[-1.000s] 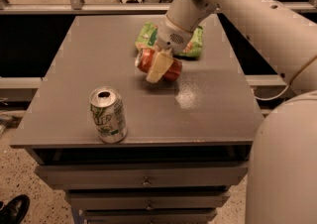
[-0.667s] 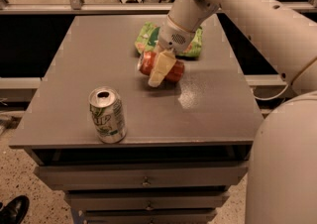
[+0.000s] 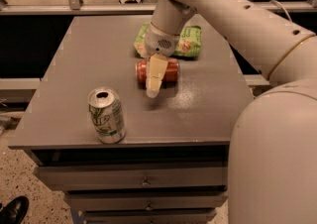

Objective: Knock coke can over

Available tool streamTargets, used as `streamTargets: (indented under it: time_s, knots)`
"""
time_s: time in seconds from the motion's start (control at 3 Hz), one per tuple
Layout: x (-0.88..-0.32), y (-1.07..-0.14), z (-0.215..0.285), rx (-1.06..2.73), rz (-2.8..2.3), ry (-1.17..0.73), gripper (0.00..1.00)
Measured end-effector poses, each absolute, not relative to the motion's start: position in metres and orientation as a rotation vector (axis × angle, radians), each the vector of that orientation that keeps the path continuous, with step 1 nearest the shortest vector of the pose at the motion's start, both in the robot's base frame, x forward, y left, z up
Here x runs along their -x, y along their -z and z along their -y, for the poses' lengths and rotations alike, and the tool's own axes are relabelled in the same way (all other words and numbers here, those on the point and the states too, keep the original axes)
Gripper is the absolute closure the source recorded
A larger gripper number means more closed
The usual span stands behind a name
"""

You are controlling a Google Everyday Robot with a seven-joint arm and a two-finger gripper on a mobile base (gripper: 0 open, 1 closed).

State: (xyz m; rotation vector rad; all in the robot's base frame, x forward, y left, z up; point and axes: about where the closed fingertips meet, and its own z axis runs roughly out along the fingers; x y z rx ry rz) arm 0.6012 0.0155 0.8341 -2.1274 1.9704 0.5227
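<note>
The coke can [image 3: 168,71], red-orange, lies on its side on the grey table [image 3: 64,84], lengthwise left to right, just in front of a green bag. My gripper [image 3: 154,86] hangs over the can's middle from the arm that comes in from the upper right; its cream-coloured finger [image 3: 155,74] crosses in front of the can and hides its middle part. The fingertip points down to the table just in front of the can.
A green-and-white silver can [image 3: 106,115] stands upright near the table's front left edge. A green snack bag [image 3: 187,43] lies behind the coke can. My arm and body fill the right side. Drawers sit under the tabletop.
The coke can has gone from tilted to lying flat on its side. My gripper has shifted slightly forward over it. The silver can has not moved.
</note>
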Motion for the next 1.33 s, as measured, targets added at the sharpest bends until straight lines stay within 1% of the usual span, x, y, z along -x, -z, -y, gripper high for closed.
streamTargets:
  time_s: [0.67,1.33]
  knots:
    - [-0.5994,-0.8285,-0.0238,2.191,-1.948,-0.505,0.0]
    - [-0.601,-0.8335,-0.0226,2.162,-1.941,-0.499,0.0]
